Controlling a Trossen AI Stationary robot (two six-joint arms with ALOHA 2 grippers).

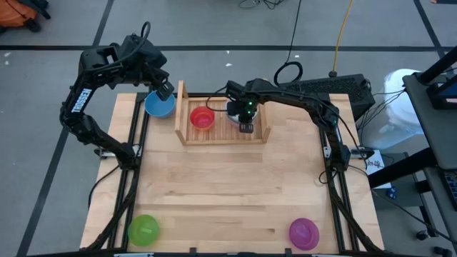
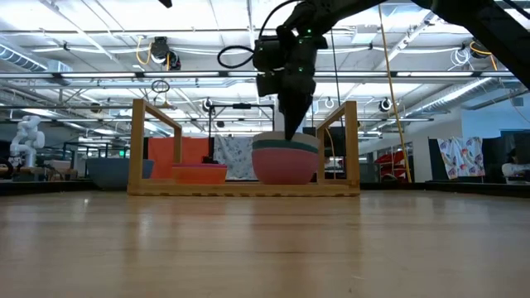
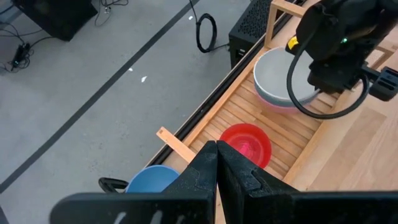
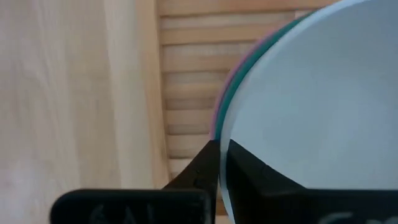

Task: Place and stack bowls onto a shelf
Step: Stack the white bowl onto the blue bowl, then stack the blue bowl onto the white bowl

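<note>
While the shelf already carried a red-magenta bowl on its slats and, beside it, a nested stack of pink, teal and white bowls, the blue bowl lay just outside the shelf's left upright, and the green bowl and purple bowl waited well apart at the table's near corners. The right gripper stood over the stack with the white bowl's rim between its nearly closed fingers, whether gripping or letting go could not be told. The left gripper hung pinched shut and empty above the blue bowl, so roughly half the job seemed left.
</note>
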